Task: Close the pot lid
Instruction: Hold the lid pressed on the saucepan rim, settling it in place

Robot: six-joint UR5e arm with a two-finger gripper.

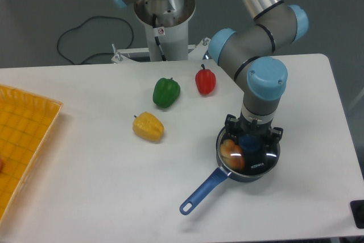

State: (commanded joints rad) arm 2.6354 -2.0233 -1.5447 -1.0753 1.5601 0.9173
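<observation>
The dark-navy pot [226,170] stands on the white table at the right front, with its long blue handle [202,192] pointing to the front left. The clear glass lid [259,166] with white lettering lies level over the pot's mouth. My gripper [248,140] points straight down over the lid's centre, with its fingers on either side of the blue knob [248,141] and closed on it. An orange-red thing [232,152] shows through the glass inside the pot.
A yellow pepper [148,126], a green pepper [166,91] and a red pepper [205,80] lie on the table left of and behind the pot. A yellow tray [25,140] is at the left edge. The robot base [165,21] stands at the back.
</observation>
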